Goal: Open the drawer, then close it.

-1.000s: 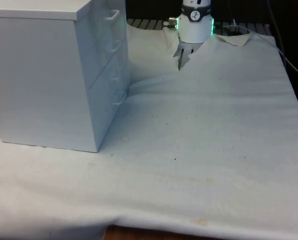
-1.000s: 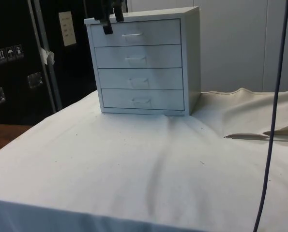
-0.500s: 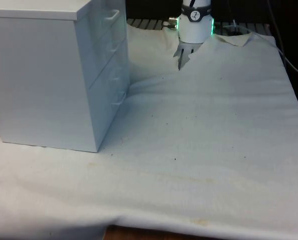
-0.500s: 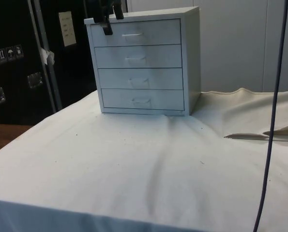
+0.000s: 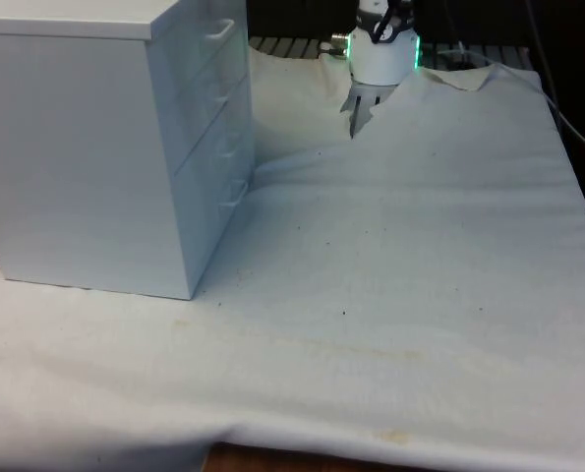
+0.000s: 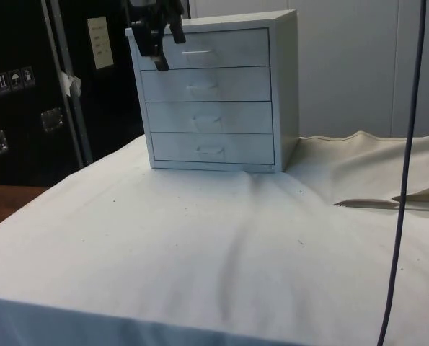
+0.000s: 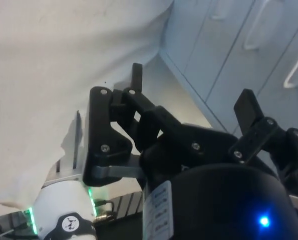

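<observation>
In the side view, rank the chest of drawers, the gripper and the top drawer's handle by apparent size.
1. Chest of drawers
2. Gripper, nearer the camera, so its true size is unsure
3. Top drawer's handle

We see a white chest of drawers (image 5: 86, 147) standing upright on the table's white cloth, at the front view's left. In that view it turns a plain side panel to the camera, with the drawer fronts facing the front view's right. In the side view the chest of drawers (image 6: 221, 94) shows four stacked drawers of equal width, each carrying one small white bar handle at its centre. We find the top drawer (image 6: 207, 49) flush with the carcass, as are the three below it; all four fronts sit level and closed. The top panel is flat and bare.
</observation>
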